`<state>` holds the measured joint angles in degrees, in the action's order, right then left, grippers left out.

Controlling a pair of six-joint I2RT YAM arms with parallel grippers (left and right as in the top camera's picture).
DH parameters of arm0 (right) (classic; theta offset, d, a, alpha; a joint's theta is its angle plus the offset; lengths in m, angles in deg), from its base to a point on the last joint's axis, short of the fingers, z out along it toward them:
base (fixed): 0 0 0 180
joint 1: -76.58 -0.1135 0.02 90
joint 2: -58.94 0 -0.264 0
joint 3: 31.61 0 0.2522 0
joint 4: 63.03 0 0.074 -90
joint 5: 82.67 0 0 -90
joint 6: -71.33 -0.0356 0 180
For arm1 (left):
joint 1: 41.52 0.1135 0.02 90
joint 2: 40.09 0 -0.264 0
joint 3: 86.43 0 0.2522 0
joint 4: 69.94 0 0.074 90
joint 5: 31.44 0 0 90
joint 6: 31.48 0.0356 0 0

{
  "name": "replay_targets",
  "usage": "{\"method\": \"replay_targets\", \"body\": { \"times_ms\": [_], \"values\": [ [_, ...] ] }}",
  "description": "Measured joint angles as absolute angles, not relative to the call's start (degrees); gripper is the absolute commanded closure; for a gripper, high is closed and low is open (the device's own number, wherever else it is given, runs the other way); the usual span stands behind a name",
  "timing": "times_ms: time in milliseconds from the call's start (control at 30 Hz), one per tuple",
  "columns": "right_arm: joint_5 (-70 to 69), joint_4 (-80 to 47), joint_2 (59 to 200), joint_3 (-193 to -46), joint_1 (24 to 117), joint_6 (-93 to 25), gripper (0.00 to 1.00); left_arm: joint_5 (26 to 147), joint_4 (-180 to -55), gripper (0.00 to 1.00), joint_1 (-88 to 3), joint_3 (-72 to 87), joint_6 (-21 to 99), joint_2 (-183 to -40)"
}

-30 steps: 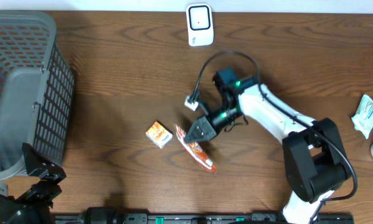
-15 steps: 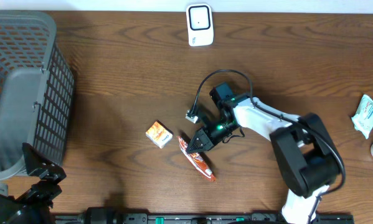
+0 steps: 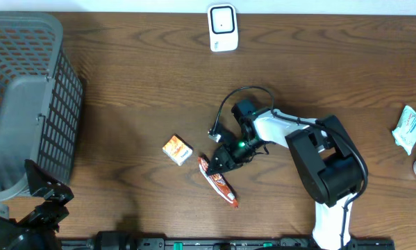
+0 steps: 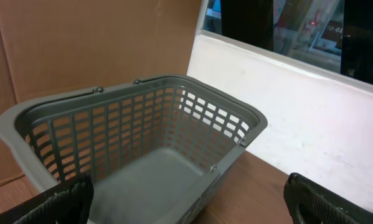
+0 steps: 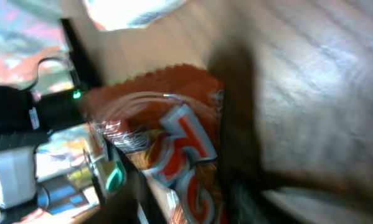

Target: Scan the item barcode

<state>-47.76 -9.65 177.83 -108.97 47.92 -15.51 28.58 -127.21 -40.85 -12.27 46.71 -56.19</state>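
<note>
Low centre, my right tool (image 3: 219,160) meets the orange packet (image 3: 222,186), clamped or apart I cannot tell; a loose hold risks dropping it before the scanner (image 3: 222,28).

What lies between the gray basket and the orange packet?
Only a small orange box, nearer the packet; the rest is bare table. The overhead view shows it.
</note>
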Motion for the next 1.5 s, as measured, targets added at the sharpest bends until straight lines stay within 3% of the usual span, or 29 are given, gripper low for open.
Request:
{"method": "replay_targets", "body": {
  "times_ms": [133, 267, 333, 400, 433, 667, 967, 1500],
  "values": [
    [-45.7, -8.1, 177.2, -111.2, 49.4, -17.6, 0.39, 28.6, -127.2, 0.02, -40.8, -12.3, 46.7, -56.2],
    [-40.2, -2.0, 177.7, -115.9, 53.3, -18.4, 0.5, 28.6, -127.2, 0.02, -40.8, -12.3, 46.7, -56.2],
    [-36.0, 2.1, 178.4, -119.3, 55.5, -18.6, 0.66, 28.6, -127.2, 0.02, -40.8, -12.3, 46.7, -56.2],
    [-32.5, 6.3, 179.2, -122.6, 57.2, -18.4, 0.92, 28.6, -127.2, 0.02, -40.8, -12.3, 46.7, -56.2],
    [-31.2, 8.7, 179.6, -124.3, 57.8, -18.0, 0.99, 28.6, -127.2, 0.02, -40.8, -12.3, 46.7, -56.2],
    [-27.0, 19.0, 179.6, -132.6, 56.3, -17.4, 0.99, 28.6, -127.2, 0.02, -40.8, -12.3, 46.7, -56.2],
    [-23.5, 25.5, 174.6, -132.7, 46.0, -17.0, 0.99, 28.6, -127.2, 0.02, -40.8, -12.3, 46.7, -56.2],
    [-22.2, 19.0, 173.7, -132.7, 29.1, -17.6, 0.99, 28.6, -127.2, 0.02, -40.8, -12.3, 46.7, -56.2]
  ]
}}
